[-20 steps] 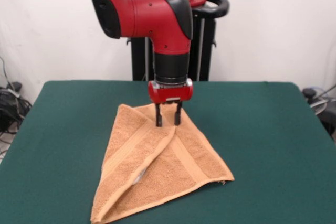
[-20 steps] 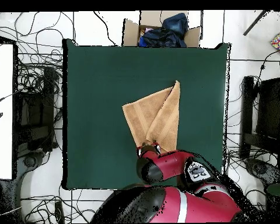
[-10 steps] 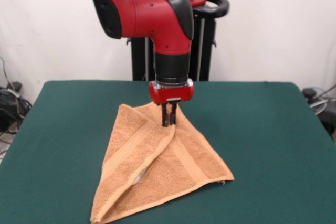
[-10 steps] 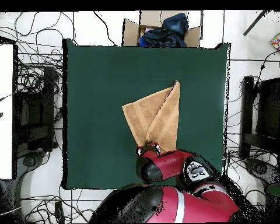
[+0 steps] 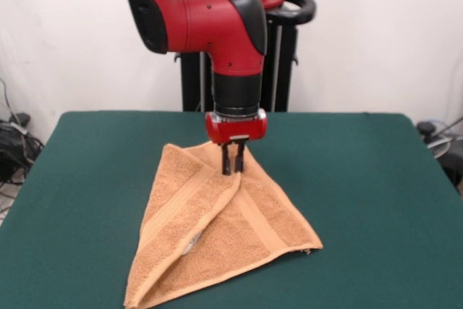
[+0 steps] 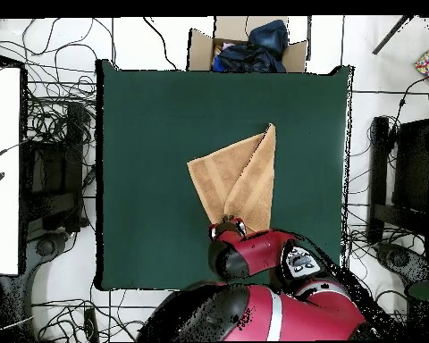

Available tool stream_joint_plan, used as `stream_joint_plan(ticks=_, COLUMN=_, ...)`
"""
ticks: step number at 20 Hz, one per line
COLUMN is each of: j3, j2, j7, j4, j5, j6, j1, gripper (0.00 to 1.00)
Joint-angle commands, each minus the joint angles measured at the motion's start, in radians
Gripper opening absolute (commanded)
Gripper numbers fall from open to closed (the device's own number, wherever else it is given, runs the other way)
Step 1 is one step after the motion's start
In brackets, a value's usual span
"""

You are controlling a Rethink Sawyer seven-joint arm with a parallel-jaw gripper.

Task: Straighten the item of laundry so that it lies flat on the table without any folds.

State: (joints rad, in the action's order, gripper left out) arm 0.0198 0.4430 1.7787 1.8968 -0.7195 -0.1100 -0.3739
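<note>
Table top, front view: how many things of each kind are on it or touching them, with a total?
Orange-tan towel, folded over itself: 1
Robot hand, shut on the towel's far corner: 1
Total: 2, on the green table.

The end effector has pinched together on the towel fold.

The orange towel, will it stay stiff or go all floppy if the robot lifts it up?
Probably floppy: the orange-tan terry cloth towel already lies folded over itself in soft layers on the dark green felt table. It likely hangs down from wherever the gripper pinches it, fingers shut on its far corner. It looks light, and fuzzy enough not to slip.
</note>
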Motion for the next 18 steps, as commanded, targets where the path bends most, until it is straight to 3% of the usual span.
stream_joint_plan(ticks=1, j3=0.054, j2=-0.037, j7=0.110, j4=-0.095, j5=0.017, j6=-0.039, j1=0.008, gripper=1.00)
stream_joint_plan(ticks=4, j3=0.049, j2=-0.025, j7=0.100, j4=-0.097, j5=0.030, j6=0.024, j1=0.023, gripper=1.00)
stream_joint_plan(ticks=18, j3=0.055, j2=-0.024, j7=0.100, j4=-0.096, j5=0.031, j6=0.029, j1=0.017, gripper=1.00)
